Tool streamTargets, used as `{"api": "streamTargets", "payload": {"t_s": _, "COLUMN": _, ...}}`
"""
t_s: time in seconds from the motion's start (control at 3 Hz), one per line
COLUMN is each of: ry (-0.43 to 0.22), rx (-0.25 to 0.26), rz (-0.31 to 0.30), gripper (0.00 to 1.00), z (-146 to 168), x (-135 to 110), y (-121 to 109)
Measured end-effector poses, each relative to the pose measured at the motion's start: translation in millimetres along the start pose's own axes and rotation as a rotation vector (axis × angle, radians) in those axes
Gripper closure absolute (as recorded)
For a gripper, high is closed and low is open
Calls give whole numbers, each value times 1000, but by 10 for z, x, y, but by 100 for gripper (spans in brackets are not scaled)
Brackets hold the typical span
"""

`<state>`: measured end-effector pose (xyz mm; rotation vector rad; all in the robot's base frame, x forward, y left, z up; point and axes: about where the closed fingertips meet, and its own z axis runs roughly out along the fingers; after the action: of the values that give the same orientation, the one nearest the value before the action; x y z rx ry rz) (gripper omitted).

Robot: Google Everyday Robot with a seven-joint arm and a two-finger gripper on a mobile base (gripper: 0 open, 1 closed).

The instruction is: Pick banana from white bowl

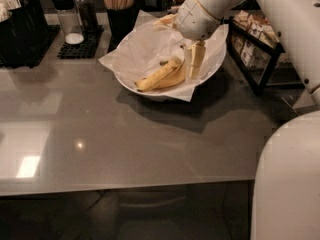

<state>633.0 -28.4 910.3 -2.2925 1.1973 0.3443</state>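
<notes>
The white bowl, lined with crinkled white paper, stands at the back middle of the grey table. Yellow banana lies in it, pointing from lower left to upper right, with a dark stem tip near the top; it looks like two bananas lying together, and I cannot tell them apart. My gripper hangs down into the bowl at the banana's right end, touching or almost touching it. The white arm reaches in from the upper right.
A cup of wooden stir sticks, a shaker on a black mat and dark containers stand behind the bowl on the left. A black rack of packets stands to the right. The robot's white body fills the lower right.
</notes>
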Motion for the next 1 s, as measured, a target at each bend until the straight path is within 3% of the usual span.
{"api": "streamTargets", "payload": {"t_s": 0.67, "ry": -48, "rx": 57, "rz": -15, "gripper": 0, "z": 57, "x": -35, "y": -240}}
{"api": "streamTargets", "payload": {"t_s": 1.0, "ry": -66, "rx": 56, "rz": -26, "gripper": 0, "z": 161, "x": -57, "y": -370}}
